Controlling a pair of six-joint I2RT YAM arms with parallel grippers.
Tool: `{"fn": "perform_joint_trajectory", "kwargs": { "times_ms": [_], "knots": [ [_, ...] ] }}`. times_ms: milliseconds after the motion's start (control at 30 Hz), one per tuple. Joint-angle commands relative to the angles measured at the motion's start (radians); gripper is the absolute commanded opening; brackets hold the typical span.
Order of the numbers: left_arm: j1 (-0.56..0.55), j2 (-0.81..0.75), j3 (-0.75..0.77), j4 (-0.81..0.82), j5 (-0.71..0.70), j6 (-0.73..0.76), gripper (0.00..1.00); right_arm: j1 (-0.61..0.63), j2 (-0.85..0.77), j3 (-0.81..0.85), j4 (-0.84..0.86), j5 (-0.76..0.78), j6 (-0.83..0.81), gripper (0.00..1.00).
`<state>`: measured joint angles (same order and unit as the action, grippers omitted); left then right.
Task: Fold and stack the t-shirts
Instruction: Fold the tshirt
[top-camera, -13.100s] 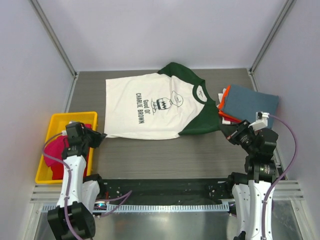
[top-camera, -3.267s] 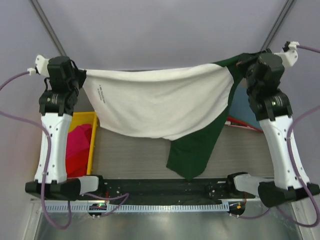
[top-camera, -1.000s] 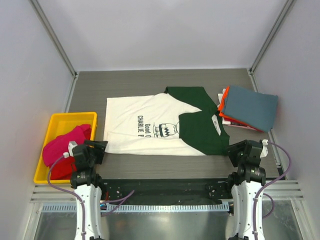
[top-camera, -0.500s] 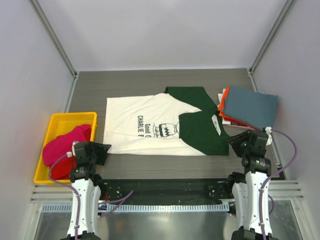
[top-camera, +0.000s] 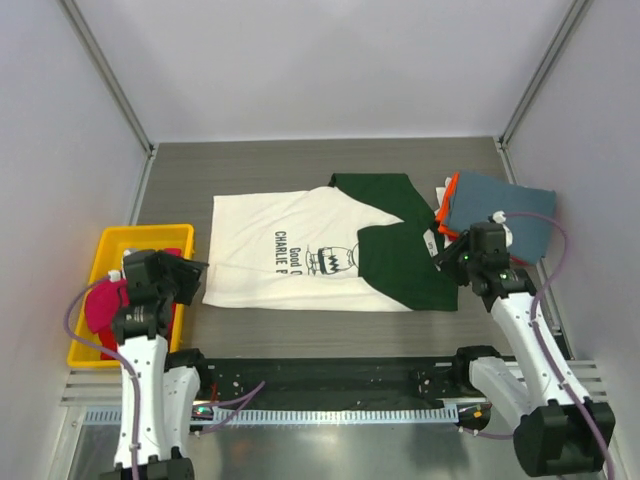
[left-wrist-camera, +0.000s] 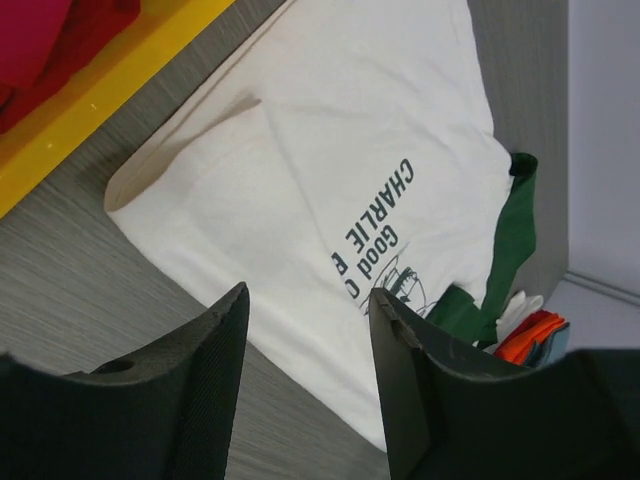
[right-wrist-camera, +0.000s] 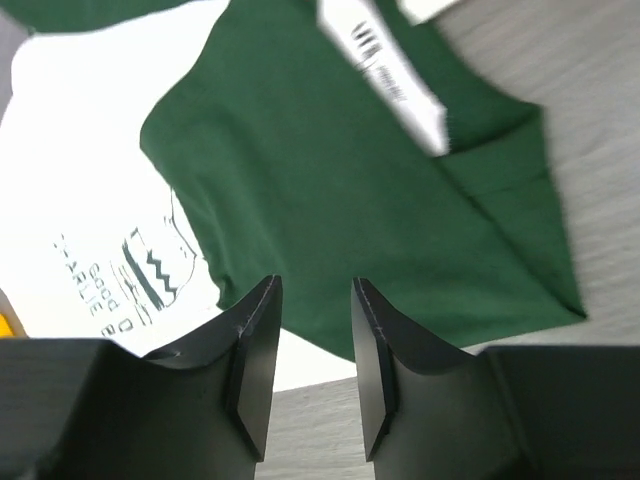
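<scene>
1. Left fingers (left-wrist-camera: 215, 350) are spread with nothing between them. They hover over the near-left corner of the cream-white shirt (top-camera: 290, 255), just beside the yellow bin (top-camera: 110, 245).
2. Right fingers (right-wrist-camera: 258, 350) are likewise spread and empty, above the green sleeve (top-camera: 400, 265) at the shirt's near-right end.
3. The shirt lies flat mid-worktop (top-camera: 300, 165), print up. The green sleeve is laid inward over the chest and hides part of the print. Judged: one fold in, more to go.
4. The folded stack (top-camera: 505, 215), slate-blue over orange, sits at the right, just beside the shirt. It is presumably the destination.
5. The red shirt (top-camera: 95, 308) lies bunched in the bin, not yet folded.
6. Reasoning: I am stationed at both near corners so the edge can be taken at two points and lifted evenly. A one-sided pinch would likely drag the sleeve fold open.
</scene>
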<state>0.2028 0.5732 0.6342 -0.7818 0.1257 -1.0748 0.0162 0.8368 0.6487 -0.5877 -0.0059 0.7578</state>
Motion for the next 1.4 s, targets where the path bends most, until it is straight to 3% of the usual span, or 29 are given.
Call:
{"fn": "perform_joint_trajectory", "kwargs": {
  "times_ms": [0, 267, 433, 567, 600, 700, 1200, 1233, 1333, 1367],
  "knots": [
    [-0.028, 0.158, 0.079, 0.079, 0.06, 0.178, 0.52, 0.123, 0.068, 0.092, 0.081, 0.115, -0.038, 0.41],
    [-0.249, 0.47, 0.263, 0.136, -0.116, 0.326, 0.54, 0.324, 0.396, 0.235, 0.158, 0.165, -0.129, 0.45],
    [-0.261, 0.615, 0.286, 0.202, -0.176, 0.369, 0.53, 0.442, 0.611, 0.422, 0.169, 0.227, -0.195, 0.45],
    [-0.261, 0.736, 0.309, 0.199, -0.204, 0.407, 0.51, 0.481, 0.694, 0.502, 0.177, 0.241, -0.206, 0.45],
    [-0.261, 0.76, 0.323, 0.196, -0.21, 0.421, 0.42, 0.484, 0.723, 0.509, 0.184, 0.239, -0.204, 0.45],
    [-0.261, 0.836, 0.338, 0.197, -0.202, 0.412, 0.34, 0.496, 0.752, 0.519, 0.216, 0.225, -0.198, 0.44],
    [-0.261, 1.054, 0.367, 0.23, -0.325, 0.374, 0.38, 0.501, 0.699, 0.424, 0.287, 0.221, -0.198, 0.44],
    [-0.261, 1.067, 0.369, 0.228, -0.327, 0.374, 0.36, 0.501, 0.696, 0.419, 0.29, 0.222, -0.196, 0.44],
    [-0.261, 1.076, 0.375, 0.216, -0.336, 0.374, 0.14, 0.501, 0.691, 0.407, 0.296, 0.228, -0.192, 0.44],
    [-0.261, 1.067, 0.375, 0.213, -0.354, 0.371, 0.0, 0.499, 0.691, 0.407, 0.296, 0.231, -0.192, 0.44]
  ]
}}
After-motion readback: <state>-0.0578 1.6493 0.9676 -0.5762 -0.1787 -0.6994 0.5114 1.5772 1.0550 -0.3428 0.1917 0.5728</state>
